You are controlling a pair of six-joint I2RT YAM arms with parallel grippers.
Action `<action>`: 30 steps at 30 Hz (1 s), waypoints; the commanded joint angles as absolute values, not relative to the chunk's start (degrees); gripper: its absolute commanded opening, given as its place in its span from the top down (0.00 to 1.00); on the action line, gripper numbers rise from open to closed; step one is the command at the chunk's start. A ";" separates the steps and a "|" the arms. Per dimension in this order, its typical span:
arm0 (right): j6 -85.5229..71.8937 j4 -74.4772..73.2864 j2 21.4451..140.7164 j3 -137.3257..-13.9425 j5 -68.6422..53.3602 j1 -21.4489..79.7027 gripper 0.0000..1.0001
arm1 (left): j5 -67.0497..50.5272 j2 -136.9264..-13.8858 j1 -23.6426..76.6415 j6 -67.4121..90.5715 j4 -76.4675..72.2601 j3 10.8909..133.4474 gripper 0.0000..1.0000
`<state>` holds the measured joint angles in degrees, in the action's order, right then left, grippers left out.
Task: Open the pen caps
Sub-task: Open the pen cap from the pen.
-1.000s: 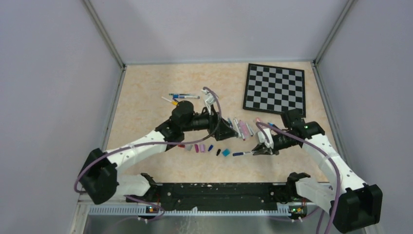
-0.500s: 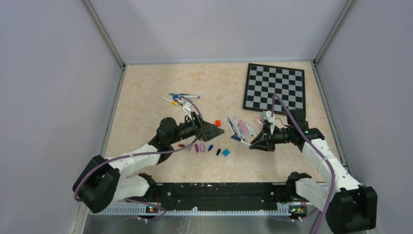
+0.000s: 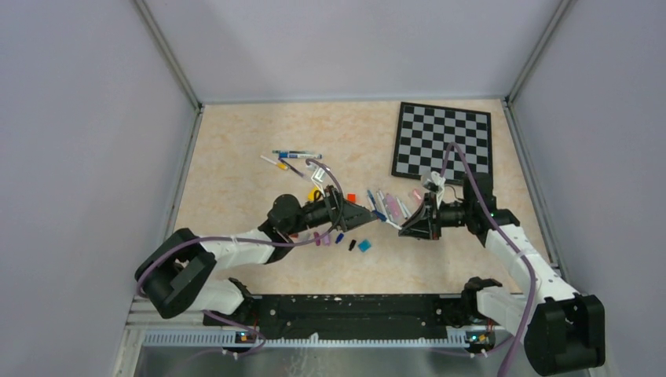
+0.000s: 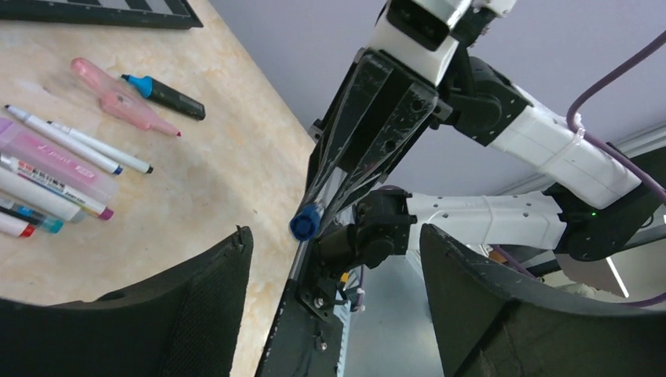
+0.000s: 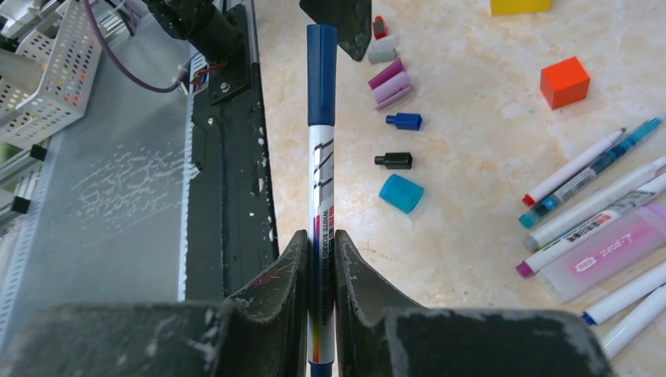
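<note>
My right gripper [image 5: 321, 236] is shut on a white whiteboard marker [image 5: 321, 188] and holds it above the table. The marker's blue cap [image 5: 321, 75] points at my left gripper [image 3: 367, 213]. My left gripper [image 4: 336, 232] is open, and the blue cap end [image 4: 305, 224] shows just ahead of its jaws, touching neither. In the top view the marker [image 3: 388, 222] spans the gap between the two grippers. Loose caps [image 5: 390, 82] lie in a row on the table, among them blue [image 5: 404, 121], black [image 5: 393, 160] and cyan [image 5: 401, 193]. Several pens [image 5: 597, 208] lie at the right.
A red cube [image 5: 565, 82] and a yellow block [image 5: 520, 6] lie near the pens. A checkerboard [image 3: 444, 141] lies at the back right. More pens [image 3: 294, 155] lie at the back left. The black base rail [image 3: 345, 310] runs along the near edge.
My right gripper kept hold of the marker and turned it toward my left gripper. My left gripper drew back and then moved right again, so the tips nearly meet.
</note>
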<state>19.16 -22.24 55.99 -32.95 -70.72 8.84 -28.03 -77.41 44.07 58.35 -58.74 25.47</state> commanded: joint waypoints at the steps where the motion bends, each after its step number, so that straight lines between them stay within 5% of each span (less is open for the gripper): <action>1: 16.02 -18.31 56.24 -32.14 -72.55 8.44 1.00 | -23.58 -77.57 46.16 56.62 -61.81 28.35 0.24; 21: 15.04 -17.04 56.60 -31.29 -72.46 8.47 1.00 | -20.63 -82.44 51.12 55.46 -56.67 33.63 0.65; 27: 14.34 -16.53 56.34 -31.14 -72.18 8.52 1.00 | -20.76 -82.87 51.58 54.87 -56.13 34.19 0.70; 30: 14.06 -16.22 56.46 -31.07 -72.24 8.48 1.00 | -20.20 -82.48 51.59 54.10 -55.77 34.19 0.92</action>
<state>14.90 -18.79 56.38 -31.48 -72.36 8.82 -19.84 -83.02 50.83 55.46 -54.11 31.97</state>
